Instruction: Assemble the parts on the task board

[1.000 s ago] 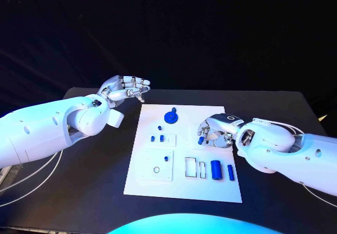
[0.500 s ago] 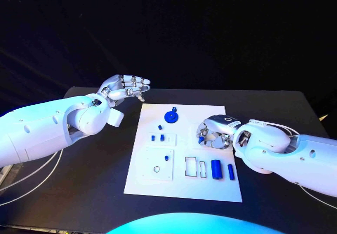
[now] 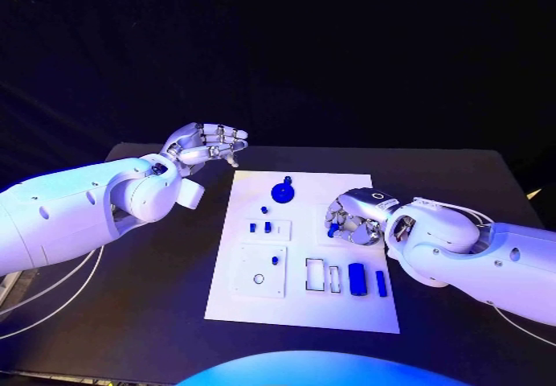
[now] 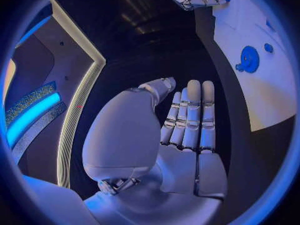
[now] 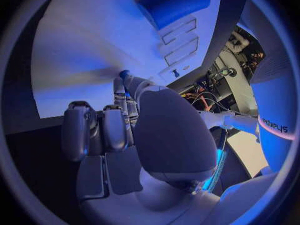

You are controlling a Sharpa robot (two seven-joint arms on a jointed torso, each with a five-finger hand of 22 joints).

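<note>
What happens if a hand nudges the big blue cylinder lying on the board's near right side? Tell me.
The big blue cylinder lies on its side on the flat white task board, so it would probably roll sideways. It looks smooth, so possibly slippery. It looks rigid and is probably light, though that is a guess.

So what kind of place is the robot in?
Probably a demo stand or lab, not a home. A white task board with small blue parts lies on a black table against dark surroundings, and the left wrist view shows glowing light strips nearby.
</note>
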